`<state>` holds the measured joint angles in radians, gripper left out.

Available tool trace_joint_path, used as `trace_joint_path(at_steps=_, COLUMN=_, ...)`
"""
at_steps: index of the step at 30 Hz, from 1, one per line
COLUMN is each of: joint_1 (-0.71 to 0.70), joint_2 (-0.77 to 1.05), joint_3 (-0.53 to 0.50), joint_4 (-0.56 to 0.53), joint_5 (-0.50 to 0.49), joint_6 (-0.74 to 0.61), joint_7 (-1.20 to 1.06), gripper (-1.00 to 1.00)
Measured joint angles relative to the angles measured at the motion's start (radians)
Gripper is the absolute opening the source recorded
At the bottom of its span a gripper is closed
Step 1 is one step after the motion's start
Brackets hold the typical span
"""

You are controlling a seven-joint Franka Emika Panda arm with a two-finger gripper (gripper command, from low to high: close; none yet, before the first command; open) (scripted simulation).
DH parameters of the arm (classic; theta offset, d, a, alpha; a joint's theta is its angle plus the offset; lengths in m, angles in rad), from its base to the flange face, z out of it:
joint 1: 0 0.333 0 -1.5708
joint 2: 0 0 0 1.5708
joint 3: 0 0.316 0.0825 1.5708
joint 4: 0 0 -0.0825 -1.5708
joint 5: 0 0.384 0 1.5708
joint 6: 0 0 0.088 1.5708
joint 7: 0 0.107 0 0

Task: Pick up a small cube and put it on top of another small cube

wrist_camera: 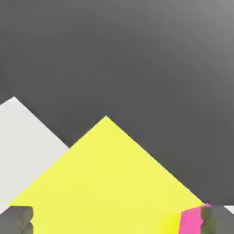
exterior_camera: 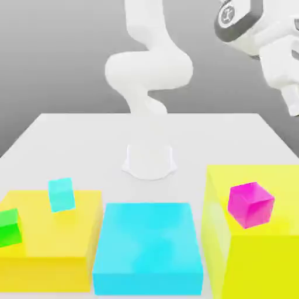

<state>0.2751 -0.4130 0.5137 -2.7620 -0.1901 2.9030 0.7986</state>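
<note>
Claw (wrist_camera: 114, 221) open; one magenta cube (exterior_camera: 251, 204), two yellow blocks (exterior_camera: 49, 233).

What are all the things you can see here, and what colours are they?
Table: one, white, under everything.
Big yellow blocks: two; a low one at the exterior view's left, a taller one at its right.
Big blue block: one, cyan, between the yellow ones.
Small pink cube: one, magenta, on top of the taller yellow block.
Small blue cube: one, cyan, on the low yellow block.
Small green cube: one, green, on the low yellow block, at the picture's left edge.
Robot arm: one, white, standing behind the blocks.
Pincer: one, grey fingers open, near the pink cube.
</note>
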Motion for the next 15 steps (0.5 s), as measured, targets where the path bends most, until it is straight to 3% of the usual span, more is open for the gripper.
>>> trace_joint_path(at_steps=6, joint_1=0.159, joint_2=0.155, joint_3=0.005, joint_4=-0.146, joint_5=0.083, joint_6=0.087, joint_7=-0.017, gripper=0.0)
trace_joint_path(at_steps=15, joint_1=0.204, joint_2=0.287, joint_3=-0.134, joint_4=-0.247, joint_5=0.33, joint_6=0.008, joint_7=-0.037, gripper=0.0)
